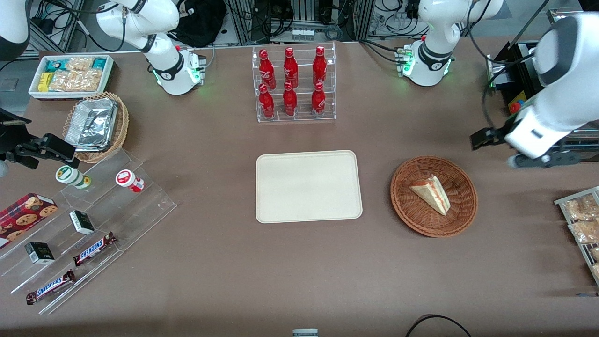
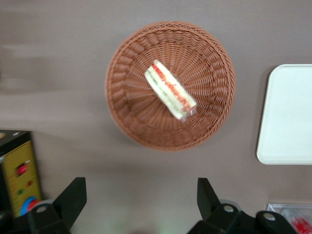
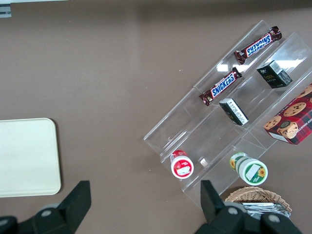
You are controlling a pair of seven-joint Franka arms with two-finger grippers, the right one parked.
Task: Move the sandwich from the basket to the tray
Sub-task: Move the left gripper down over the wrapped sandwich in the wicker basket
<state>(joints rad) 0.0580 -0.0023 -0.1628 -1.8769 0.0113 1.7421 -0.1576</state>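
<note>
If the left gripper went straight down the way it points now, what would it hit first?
Probably bare table, just short of the basket. The gripper, fingers open, hangs above the table beside the basket's rim, not over the sandwich. Depth is hard to judge, so it might clip the rim.

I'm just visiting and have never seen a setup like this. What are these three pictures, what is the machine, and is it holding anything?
They show two white robot arms at one brown table. One picture faces them from the front; the other two come from cameras on their wrists. The working arm's gripper hangs open and empty above the table, beside a round wicker basket holding a sandwich. That sandwich should go onto the cream tray next to the basket. Red bottles in a clear rack stand farther from the front camera than the tray; Snickers bars lie toward the parked arm's end.
</note>
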